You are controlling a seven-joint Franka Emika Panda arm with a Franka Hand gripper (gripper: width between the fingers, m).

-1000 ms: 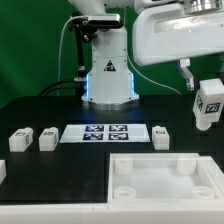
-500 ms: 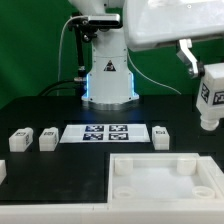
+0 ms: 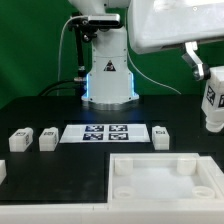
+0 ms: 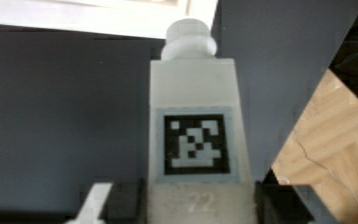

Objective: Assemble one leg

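Observation:
My gripper (image 3: 210,78) is shut on a leg (image 3: 213,103), a small white post with a black-and-white tag, and holds it upright high above the table at the exterior view's right edge. In the wrist view the same leg (image 4: 197,120) fills the middle, tag facing the camera, with a dark finger (image 4: 275,205) pressed on each side of its base. Three more legs lie on the black table: two (image 3: 21,139) (image 3: 48,138) at the left of the marker board (image 3: 105,133) and one (image 3: 161,136) at its right. The large white tray-like part (image 3: 165,180) lies at the front.
The robot base (image 3: 108,75) stands at the back middle with cables beside it. A small white piece (image 3: 2,170) shows at the left edge. A green backdrop is behind. In the wrist view a wooden floor (image 4: 327,130) shows beyond the table edge.
My gripper has carried the held leg to the exterior view's right, toward the frame edge, and slightly up. The other parts have not moved.

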